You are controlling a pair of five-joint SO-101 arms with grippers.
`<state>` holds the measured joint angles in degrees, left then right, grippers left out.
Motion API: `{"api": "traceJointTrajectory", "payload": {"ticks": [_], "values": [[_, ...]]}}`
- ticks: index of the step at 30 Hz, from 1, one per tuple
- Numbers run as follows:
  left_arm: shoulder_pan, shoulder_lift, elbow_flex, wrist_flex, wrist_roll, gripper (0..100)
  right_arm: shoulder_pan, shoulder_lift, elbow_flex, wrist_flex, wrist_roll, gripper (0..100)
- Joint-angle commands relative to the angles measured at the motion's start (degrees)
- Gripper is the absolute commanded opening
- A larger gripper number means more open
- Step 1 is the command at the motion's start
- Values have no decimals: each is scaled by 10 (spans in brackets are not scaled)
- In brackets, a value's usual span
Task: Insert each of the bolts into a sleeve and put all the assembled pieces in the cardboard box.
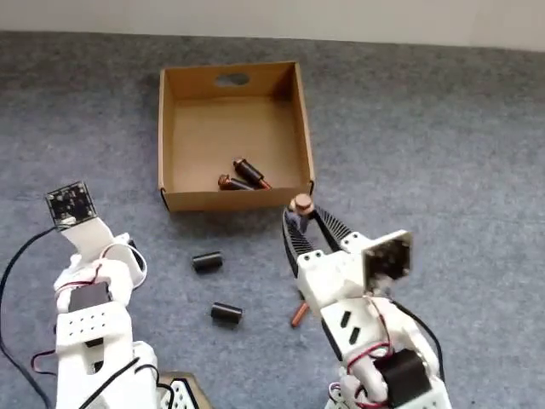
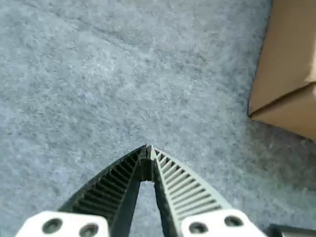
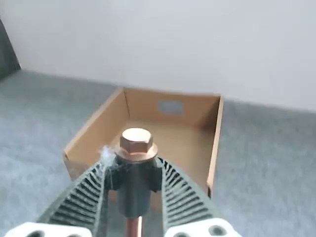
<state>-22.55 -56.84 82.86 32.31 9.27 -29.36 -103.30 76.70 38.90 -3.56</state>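
My right gripper (image 1: 301,215) is shut on an assembled piece (image 3: 134,168), a copper bolt standing upright in a black sleeve, held just in front of the cardboard box's near wall (image 1: 234,200). The bolt's hex head (image 1: 301,204) shows between the fingers. Inside the cardboard box (image 3: 170,123) lie two assembled pieces (image 1: 241,177) near the front wall. On the carpet lie two black sleeves (image 1: 207,261) (image 1: 226,313) and a loose copper bolt (image 1: 299,313) partly under the right arm. My left gripper (image 2: 148,150) is shut and holds nothing, low over the carpet left of the box.
Grey carpet covers the whole table. A corner of the box (image 2: 286,74) is seen in the left wrist view. A brown object's corner (image 1: 183,382) pokes out at the bottom edge by the left arm's base. A pale wall runs behind the box.
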Motion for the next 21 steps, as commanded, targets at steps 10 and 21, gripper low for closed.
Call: {"api": "traceJointTrajectory", "payload": {"ticks": [10, 21], "values": [[11, -11, -2, -9, 2, 34, 0, 473, -375, 1, -4, 9], [11, -11, -2, -8, 2, 34, 43, 927, -669, 2, -30, 7]]}}
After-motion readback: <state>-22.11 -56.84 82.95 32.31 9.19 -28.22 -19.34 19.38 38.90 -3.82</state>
